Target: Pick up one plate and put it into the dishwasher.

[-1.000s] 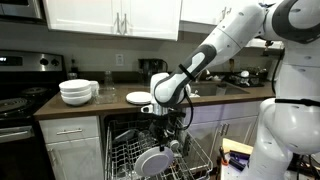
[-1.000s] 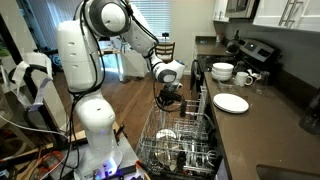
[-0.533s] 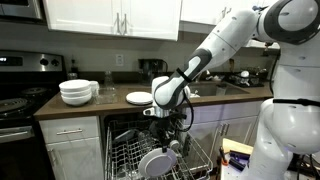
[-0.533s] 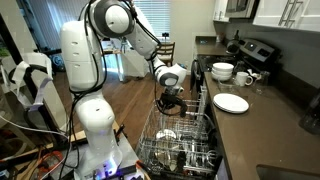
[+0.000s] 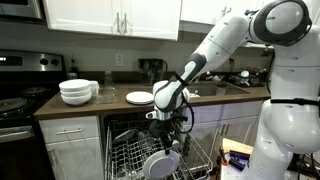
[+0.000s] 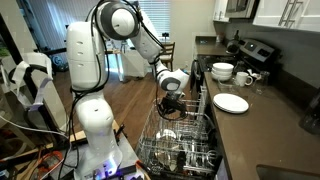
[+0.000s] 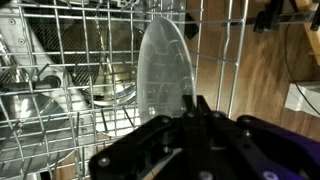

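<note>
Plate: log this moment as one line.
claw: shut on plate rim | plate: upright, edge-on, at wire rack | dishwasher: open, rack pulled out | release: not yet done

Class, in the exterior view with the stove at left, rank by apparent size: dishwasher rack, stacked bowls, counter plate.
Largest: dishwasher rack. Next: stacked bowls. Smallest: counter plate, foreshortened because it lies flat.

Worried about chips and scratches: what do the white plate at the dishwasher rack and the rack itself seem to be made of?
The plate: probably glazed ceramic or porcelain. It is plain white and smooth, with a soft sheen across its face, though hard plastic cannot be ruled out. The dishwasher rack: metal wire, seemingly with a grey coating. It is a thin, rigid grid with faint highlights.
</note>
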Motion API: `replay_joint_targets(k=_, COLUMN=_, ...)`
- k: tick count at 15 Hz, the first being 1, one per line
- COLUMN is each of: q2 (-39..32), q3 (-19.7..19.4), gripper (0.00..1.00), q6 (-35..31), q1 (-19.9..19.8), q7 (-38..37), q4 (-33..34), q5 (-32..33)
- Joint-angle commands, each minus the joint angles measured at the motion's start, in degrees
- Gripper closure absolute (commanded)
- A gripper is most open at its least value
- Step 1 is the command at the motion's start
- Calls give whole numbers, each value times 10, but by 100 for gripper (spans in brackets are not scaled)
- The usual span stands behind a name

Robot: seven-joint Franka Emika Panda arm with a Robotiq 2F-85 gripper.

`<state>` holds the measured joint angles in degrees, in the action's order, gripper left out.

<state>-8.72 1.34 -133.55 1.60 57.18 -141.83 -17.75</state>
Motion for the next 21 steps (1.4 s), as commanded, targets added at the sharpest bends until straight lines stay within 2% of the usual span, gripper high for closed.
replay_joint_targets(k=1, q2=-16, q3=13, gripper=96, q6=3, q1=-16, q7=15, q4=13, q5=2)
replay_joint_targets(k=17, q2=-52, q3=16, gripper=96, q6=18, q1=-28, q7=-1, q4=45, q5=14)
replay_joint_targets(k=19, q2=-52, q3=16, gripper=90, q6=20, q1=-29, q7=-1, q4=46, q5=14)
replay_joint_targets(k=21, q2=-51, q3=16, gripper=65, q6=23, q1=-30, q7=-3, q4=46, q5=14)
